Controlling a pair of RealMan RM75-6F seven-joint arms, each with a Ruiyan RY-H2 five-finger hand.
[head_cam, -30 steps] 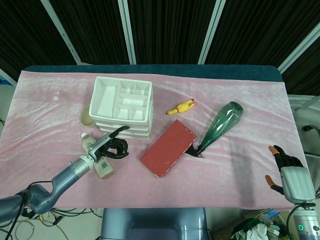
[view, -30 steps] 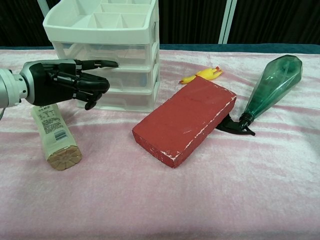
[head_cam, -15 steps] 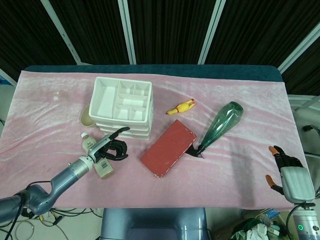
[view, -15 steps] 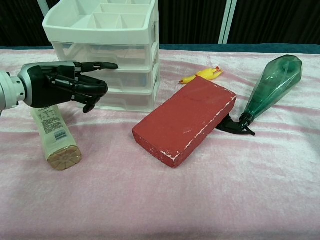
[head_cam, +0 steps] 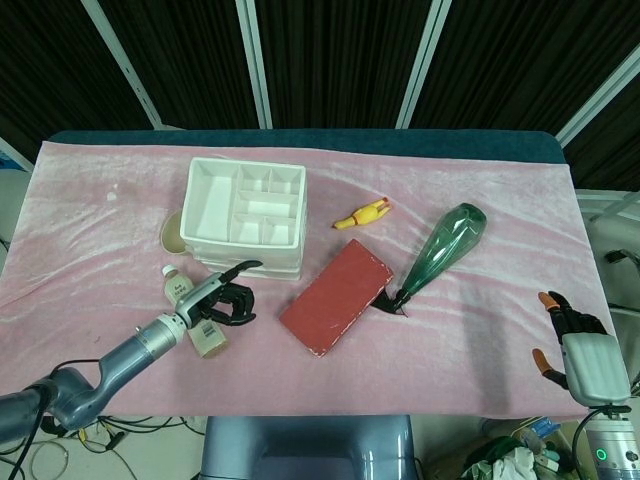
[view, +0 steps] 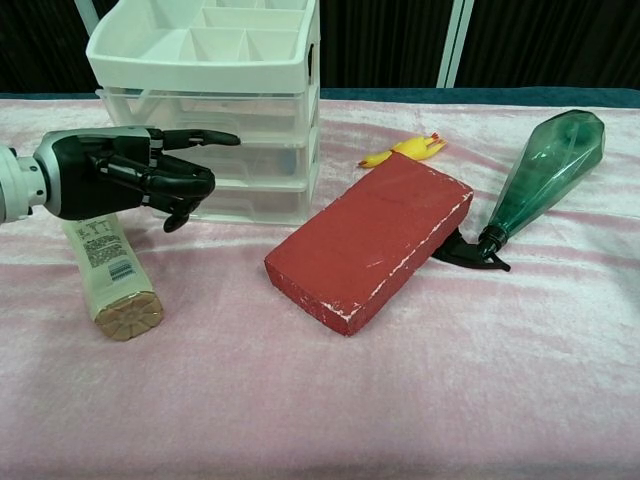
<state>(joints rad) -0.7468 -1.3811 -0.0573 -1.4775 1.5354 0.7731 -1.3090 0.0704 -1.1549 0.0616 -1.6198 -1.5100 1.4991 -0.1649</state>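
The white drawer unit (view: 215, 110) stands at the back left of the pink cloth (view: 400, 400). The left hand (view: 125, 180) is just before it, fingers curled, one finger stretched out at a drawer front, holding nothing. Under the hand lies a cream bottle (view: 108, 275). The right hand (head_cam: 575, 345) is at the table's right edge, well apart; its fingers look apart.

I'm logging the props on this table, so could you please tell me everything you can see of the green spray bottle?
The green spray bottle is translucent, plastic by its look, with a faceted body tapering to a black trigger head. It lies on its side on the pink cloth, base pointing away from the robot. Its trigger head sits right beside the red block; whether they touch is unclear. Neither hand is near it.
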